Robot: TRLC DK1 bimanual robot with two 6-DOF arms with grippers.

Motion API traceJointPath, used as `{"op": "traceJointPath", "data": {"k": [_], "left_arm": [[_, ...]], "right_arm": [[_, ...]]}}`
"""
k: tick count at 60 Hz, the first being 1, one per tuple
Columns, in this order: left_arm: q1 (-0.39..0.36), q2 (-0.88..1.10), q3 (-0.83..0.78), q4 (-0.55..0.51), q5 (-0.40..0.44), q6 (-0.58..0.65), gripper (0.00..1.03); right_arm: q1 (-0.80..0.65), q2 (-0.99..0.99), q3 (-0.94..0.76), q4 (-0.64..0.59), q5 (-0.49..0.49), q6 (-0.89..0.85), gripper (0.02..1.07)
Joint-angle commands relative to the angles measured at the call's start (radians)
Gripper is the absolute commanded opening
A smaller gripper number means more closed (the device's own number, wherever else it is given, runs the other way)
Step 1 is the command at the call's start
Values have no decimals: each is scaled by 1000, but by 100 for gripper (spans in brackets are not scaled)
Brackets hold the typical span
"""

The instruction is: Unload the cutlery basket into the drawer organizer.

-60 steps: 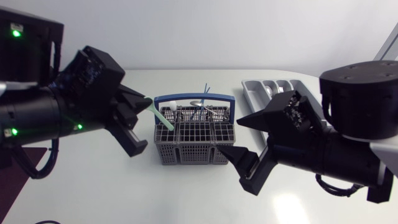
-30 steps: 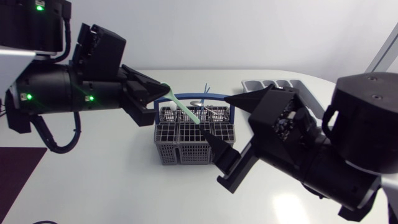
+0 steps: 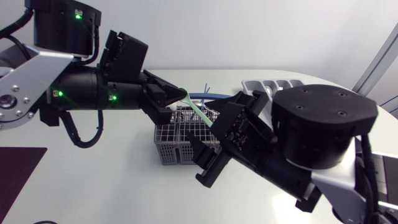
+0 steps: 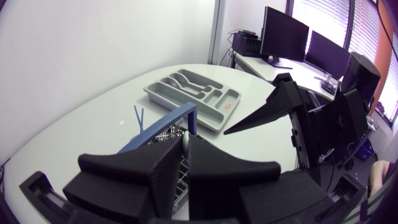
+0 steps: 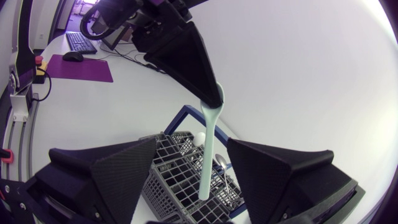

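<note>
Closely pinched, the left gripper (image 3: 180,95) holds a pale green utensil (image 3: 199,114) by one end, slanted over the cutlery basket (image 3: 169,148) at frame centre. The right gripper (image 5: 192,142) gapes wide, its fingers (image 5: 106,168) flanking the utensil without touching. Only the left wrist view shows the drawer organizer (image 4: 193,93) whole, beyond the basket.

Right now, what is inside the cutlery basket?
In the cutlery basket a metal spoon shows, and thin blue sticks stand up from it. The pale green utensil held by the left gripper hangs over it. The right gripper hides some compartments.
</note>
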Motion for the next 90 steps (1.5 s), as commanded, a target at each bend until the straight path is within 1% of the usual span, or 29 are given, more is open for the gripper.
{"op": "traceJointPath", "data": {"k": [1, 7, 14, 18, 20, 25, 47, 59, 68, 76, 78, 81, 90], "left_arm": [[-7, 23, 42, 9, 17, -28, 25], [-6, 25, 40, 9, 22, -28, 25], [5, 25, 40, 5, 37, -28, 25], [9, 23, 36, 2, 38, -23, 25], [11, 25, 34, 2, 40, -23, 25], [20, 23, 28, 0, 51, -21, 25], [20, 17, 16, -14, 68, -15, 25], [20, 20, 14, -12, 72, -12, 25], [25, 23, 8, -12, 81, -9, 25], [26, 23, 3, -11, 88, -9, 25], [26, 23, 3, -12, 88, -9, 25], [29, 23, 2, -12, 91, -9, 25], [39, 23, 2, -11, 100, -9, 25]], "right_arm": [[-6, 31, -2, 27, 10, -32, 72], [-16, 57, 11, 37, 10, -37, 64], [-39, 81, 19, 52, 0, -40, 64], [-46, 90, 22, 69, -3, -47, 56], [-50, 95, 27, 70, -4, -47, 55], [-58, 103, 36, 70, -9, -47, 55], [-59, 136, 76, 72, -6, -46, 55], [-66, 153, 79, 92, -4, -49, 38], [-66, 153, 79, 95, 4, -50, 37], [-66, 161, 87, 95, 4, -55, 27], [-66, 163, 88, 95, 4, -55, 22], [-66, 166, 91, 95, 5, -57, 17], [-64, 184, 97, 92, 4, -57, 15]]}}
